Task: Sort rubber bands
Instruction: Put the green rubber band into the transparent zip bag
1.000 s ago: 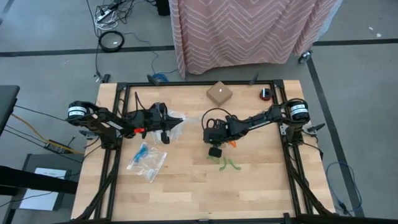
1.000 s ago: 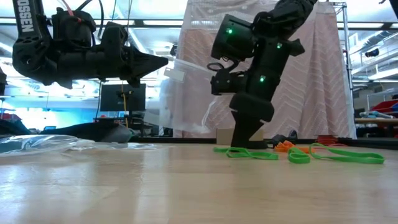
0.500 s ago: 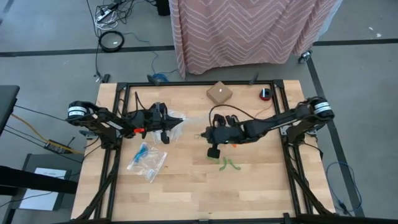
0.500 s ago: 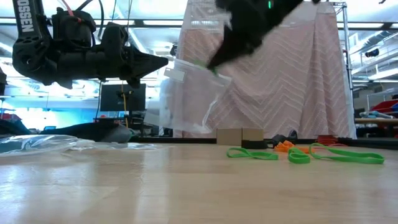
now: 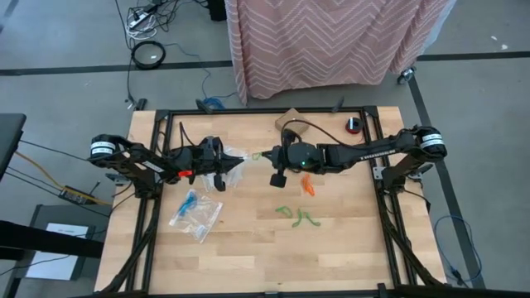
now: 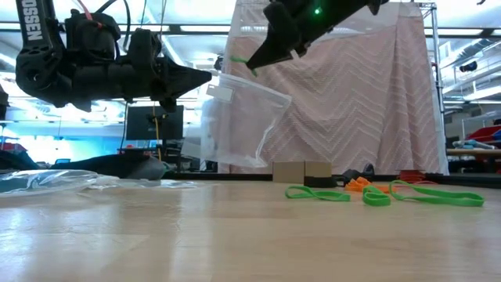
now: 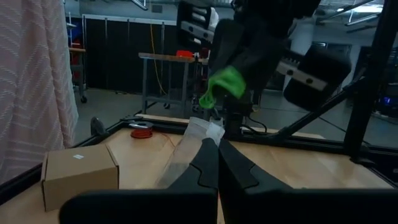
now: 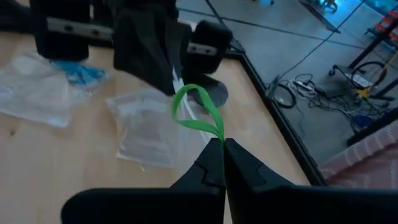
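My right gripper (image 8: pixel 222 144) is shut on a green rubber band (image 8: pixel 196 109) and holds it in the air just over the upper edge of a clear zip bag (image 6: pixel 239 121). My left gripper (image 6: pixel 207 76), shut on that bag, reaches in level from the table's left (image 5: pixel 225 157). More green rubber bands (image 5: pixel 296 215) and orange ones (image 5: pixel 307 186) lie flat on the wood right of centre. In the left wrist view the held band (image 7: pixel 224 87) shows just beyond the bag. My left gripper pinches the bag's upper end (image 7: pixel 198 134) at a corner between its two fingers, coming level from the table's left. The bag hangs below and beyond the fingertips, tilted, clear of the table. My right gripper pinches one end of the green band (image 8: pixel 214 134) between its fingertips. The fingers come from the table's right, slanting a little downward. The rest of the loop sticks out past the tips, lifted clear of everything.
A second clear bag holding blue bands (image 5: pixel 195 211) lies flat near the left front. A cardboard box (image 5: pixel 291 118) and a red roll (image 5: pixel 354 125) sit at the far edge. Black frame rails (image 5: pixel 157 207) run along the table's sides.
My right gripper has risen off the table with the green band, leaving the other bands where they lay. It has tipped from pointing down to nearly level and gone toward the table's left, up to the bag held by my left gripper.
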